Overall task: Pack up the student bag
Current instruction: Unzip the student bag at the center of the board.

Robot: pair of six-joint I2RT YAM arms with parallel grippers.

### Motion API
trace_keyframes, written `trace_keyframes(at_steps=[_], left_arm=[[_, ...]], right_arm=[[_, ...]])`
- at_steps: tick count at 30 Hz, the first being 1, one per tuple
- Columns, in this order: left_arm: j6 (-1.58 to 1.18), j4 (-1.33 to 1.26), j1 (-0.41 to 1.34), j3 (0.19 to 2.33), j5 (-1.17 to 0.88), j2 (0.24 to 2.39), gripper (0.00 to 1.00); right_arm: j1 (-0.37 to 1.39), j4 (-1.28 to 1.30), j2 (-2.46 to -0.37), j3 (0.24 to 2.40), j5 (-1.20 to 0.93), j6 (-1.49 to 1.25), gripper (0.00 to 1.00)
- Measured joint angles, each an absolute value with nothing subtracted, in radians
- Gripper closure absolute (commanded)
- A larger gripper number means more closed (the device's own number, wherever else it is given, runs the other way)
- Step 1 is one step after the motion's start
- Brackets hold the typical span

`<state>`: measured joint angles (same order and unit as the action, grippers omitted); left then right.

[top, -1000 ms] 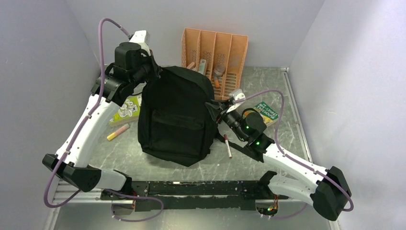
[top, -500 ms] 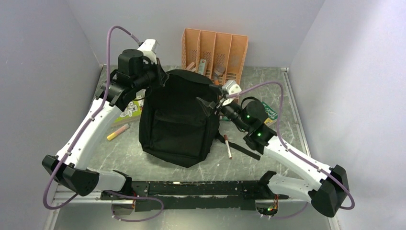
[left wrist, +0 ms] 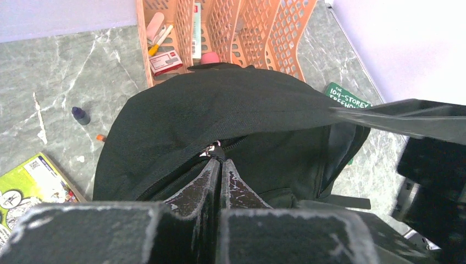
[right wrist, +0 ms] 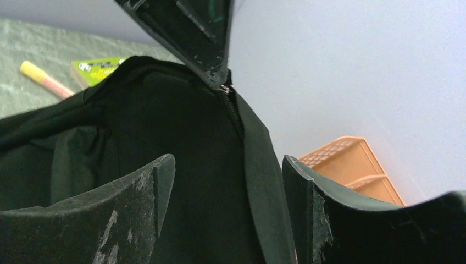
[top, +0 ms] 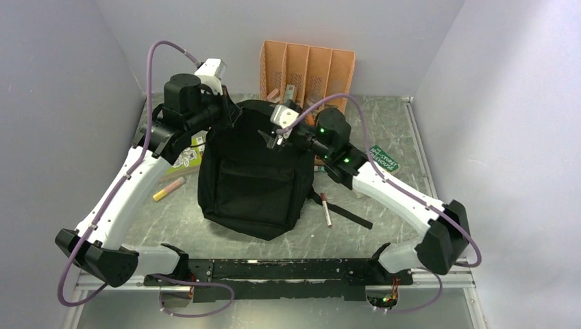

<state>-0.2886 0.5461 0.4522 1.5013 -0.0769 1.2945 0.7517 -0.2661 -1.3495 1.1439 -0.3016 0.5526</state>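
Softly rounded, the student bag [top: 250,179] is black fabric.

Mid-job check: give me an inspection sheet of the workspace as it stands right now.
Surface: grey marbled table, scuffed; no spill seen.
Job's things: student bag at centre, front pocket facing up; zip pull at its top edge.
Clutter: orange organiser behind the bag, small items inside; green book on the right; second book and yellow marker on the left; pen by the bag's right side; small blue bottle.
Grippers: left pincer shut on the zip pull; right pincer open over the bag's top, gripping nothing.
Cables: purple cables arch over both arms; no snag seen.
Surroundings: plain pale walls; nothing else seen.
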Motion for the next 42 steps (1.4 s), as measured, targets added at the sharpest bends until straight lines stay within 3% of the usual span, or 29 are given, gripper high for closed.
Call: trace_keyframes(at_steps=[15, 32, 42], left_arm=[[-0.278, 0.527, 0.453, 1.467, -0.114, 1.275, 0.95], [-0.26, 0.527, 0.453, 1.436, -0.113, 1.254, 0.95], [-0.273, 0.526, 0.455, 1.394, -0.043, 1.238, 0.95]], right_arm=[[0.752, -0.175, -1.608, 1.382, -0.436, 0.78, 0.27], [0.753, -0.181, -1.67, 1.401, -0.401, 0.838, 1.0], [0.76, -0.294, -1.629, 1.312, -0.286, 0.802, 1.0]])
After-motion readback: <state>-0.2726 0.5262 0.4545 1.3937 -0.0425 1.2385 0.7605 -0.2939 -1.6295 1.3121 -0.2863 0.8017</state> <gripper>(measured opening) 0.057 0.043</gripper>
